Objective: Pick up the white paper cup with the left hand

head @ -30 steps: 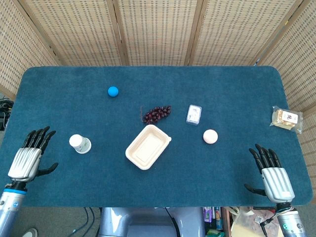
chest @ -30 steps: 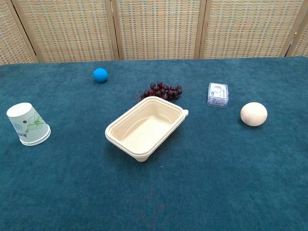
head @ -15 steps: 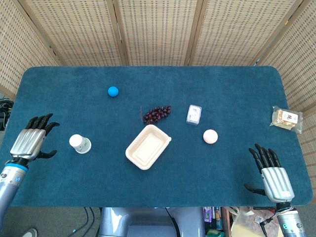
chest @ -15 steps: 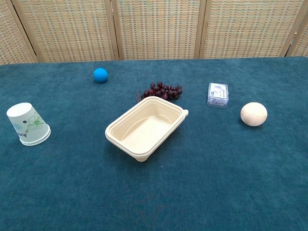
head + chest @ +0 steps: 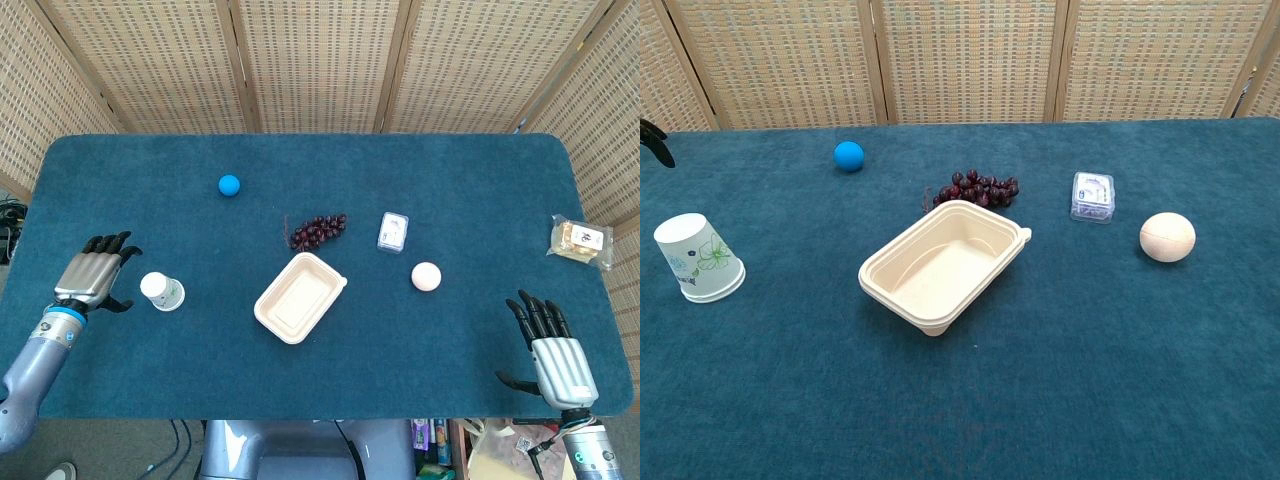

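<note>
The white paper cup [image 5: 161, 291] stands upside down on the blue table, left of centre; the chest view shows its green flower print [image 5: 699, 257]. My left hand [image 5: 94, 273] hovers just left of the cup, fingers spread, holding nothing and not touching it. Only a dark fingertip [image 5: 654, 139] of that hand shows at the chest view's left edge. My right hand [image 5: 553, 353] hovers open at the table's near right corner, far from the cup.
A beige tray [image 5: 298, 297] lies at the middle, with dark grapes [image 5: 317, 231] behind it. A blue ball [image 5: 229, 185] sits far left, a clear small box [image 5: 393, 231] and a cream ball [image 5: 426, 276] to the right, a snack packet [image 5: 580, 240] at the right edge.
My left hand has moved forward and rightward toward the cup, its fingertip now entering the chest view. The cup and my right hand have not moved.
</note>
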{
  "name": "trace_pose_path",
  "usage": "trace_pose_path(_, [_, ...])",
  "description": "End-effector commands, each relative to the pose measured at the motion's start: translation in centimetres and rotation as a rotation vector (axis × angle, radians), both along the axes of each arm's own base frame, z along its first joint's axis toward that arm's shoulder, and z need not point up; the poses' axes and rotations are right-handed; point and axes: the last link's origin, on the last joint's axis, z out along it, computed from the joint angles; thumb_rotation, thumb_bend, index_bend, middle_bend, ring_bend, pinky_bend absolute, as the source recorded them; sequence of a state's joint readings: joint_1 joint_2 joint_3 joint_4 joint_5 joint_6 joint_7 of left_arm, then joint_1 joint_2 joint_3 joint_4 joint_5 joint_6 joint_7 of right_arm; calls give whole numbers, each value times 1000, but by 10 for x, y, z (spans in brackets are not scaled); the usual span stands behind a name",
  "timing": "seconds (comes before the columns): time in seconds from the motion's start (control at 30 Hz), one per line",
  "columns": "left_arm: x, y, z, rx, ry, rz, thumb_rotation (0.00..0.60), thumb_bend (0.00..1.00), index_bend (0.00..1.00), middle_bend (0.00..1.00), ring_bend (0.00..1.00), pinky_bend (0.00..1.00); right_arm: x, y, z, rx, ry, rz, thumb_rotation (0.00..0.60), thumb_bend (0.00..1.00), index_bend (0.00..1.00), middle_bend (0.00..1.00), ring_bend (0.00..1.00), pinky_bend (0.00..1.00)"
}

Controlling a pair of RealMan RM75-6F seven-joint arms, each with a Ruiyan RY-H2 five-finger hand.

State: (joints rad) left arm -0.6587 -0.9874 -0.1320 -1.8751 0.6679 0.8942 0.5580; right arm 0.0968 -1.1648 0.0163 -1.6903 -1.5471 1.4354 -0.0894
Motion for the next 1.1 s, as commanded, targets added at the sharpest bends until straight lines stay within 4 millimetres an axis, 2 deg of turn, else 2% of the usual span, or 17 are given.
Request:
trace_pose_path(0.03, [1, 1, -5, -11, 17, 2, 600, 244, 202, 0, 0, 0, 0, 0, 0, -1, -1, -2, 600, 89, 0, 0, 0, 0])
trace_pose_path(0.7, [3, 13, -32, -18, 46, 18, 600, 244, 235, 0, 0, 0, -3, -1, 2, -1, -7, -11, 600, 88, 0, 0, 0, 0])
trace_pose_path(1.1, [0, 20, -37, -13, 41, 45, 600, 244, 264, 0, 0, 0, -3, -1, 3, -3, -8, -12, 600, 88, 0, 0, 0, 0])
